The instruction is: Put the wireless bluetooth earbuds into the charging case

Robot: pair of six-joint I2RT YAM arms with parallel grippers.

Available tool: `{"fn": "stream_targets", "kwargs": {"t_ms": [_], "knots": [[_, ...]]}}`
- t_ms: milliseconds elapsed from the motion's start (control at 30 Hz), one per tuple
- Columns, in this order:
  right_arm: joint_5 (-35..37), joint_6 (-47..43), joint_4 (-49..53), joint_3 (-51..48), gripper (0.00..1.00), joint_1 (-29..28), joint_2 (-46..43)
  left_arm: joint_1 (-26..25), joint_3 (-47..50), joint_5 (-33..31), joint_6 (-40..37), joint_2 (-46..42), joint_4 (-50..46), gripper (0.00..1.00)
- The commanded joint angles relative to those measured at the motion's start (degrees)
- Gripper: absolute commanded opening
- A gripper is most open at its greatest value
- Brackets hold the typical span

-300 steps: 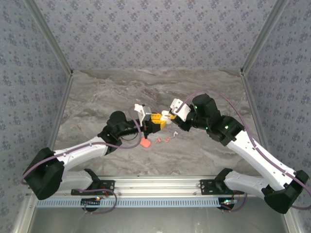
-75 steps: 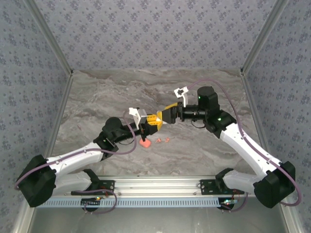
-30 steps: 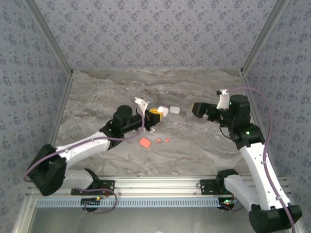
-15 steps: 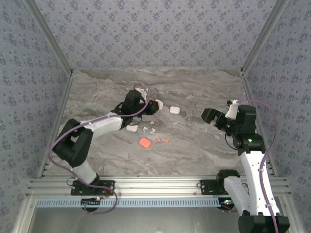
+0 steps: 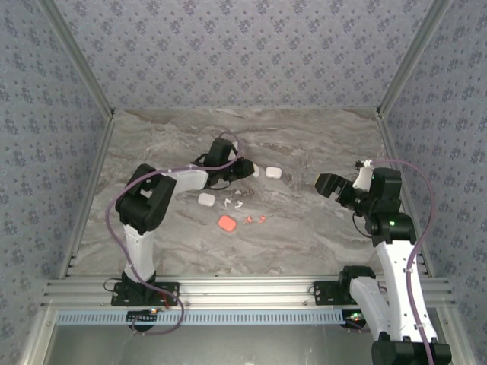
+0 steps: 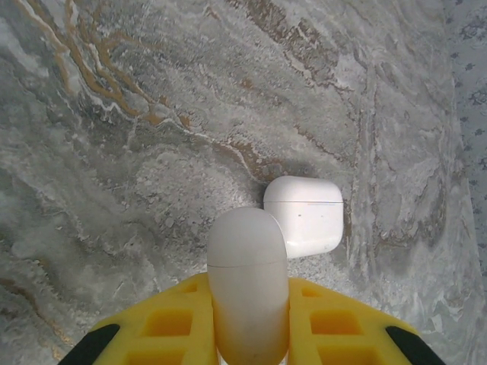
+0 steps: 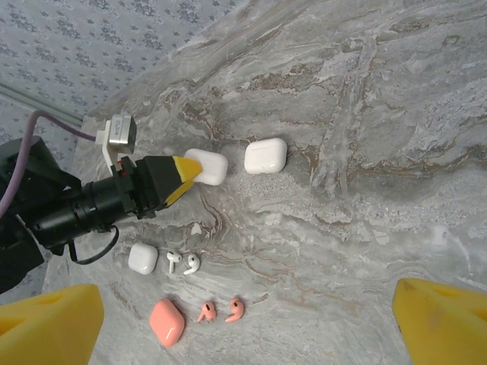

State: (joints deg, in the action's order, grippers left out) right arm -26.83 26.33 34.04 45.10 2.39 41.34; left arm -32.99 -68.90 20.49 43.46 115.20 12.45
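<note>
Left gripper (image 7: 181, 176): pinching a closed white case (image 6: 248, 281), just beside a second white case (image 6: 304, 214).
White earbuds (image 7: 191, 264): loose on the table (image 7: 365, 228), near a third white case (image 7: 143, 258).
Red earbuds (image 7: 235, 308): loose beside the red case (image 7: 167, 322).
Right gripper (image 5: 329, 185): spread wide, holding nothing.
Progress: apparently no earbud seated yet; all four remain.

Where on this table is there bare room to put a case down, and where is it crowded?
The table is bare between the loose white case and the right gripper, and along the back wall. Crowded around the left gripper: its held case, small white case, white earbuds, salmon case, salmon earbuds.
</note>
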Motion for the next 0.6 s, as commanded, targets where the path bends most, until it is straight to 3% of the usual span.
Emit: {"fn": "stream_targets", "kwargs": {"t_ms": [0,567], "knots": [[-1.2,-0.2,1.6,-0.5,1.0,0.4,-0.7,0.4,-1.9,2.0,1.5,1.5,2.7,0.12],[-1.3,-1.5,2.3,-0.7,1.0,0.3,-0.8,2.5,1.0,-2.1,-3.6,-0.7,-0.6,0.44]]}}
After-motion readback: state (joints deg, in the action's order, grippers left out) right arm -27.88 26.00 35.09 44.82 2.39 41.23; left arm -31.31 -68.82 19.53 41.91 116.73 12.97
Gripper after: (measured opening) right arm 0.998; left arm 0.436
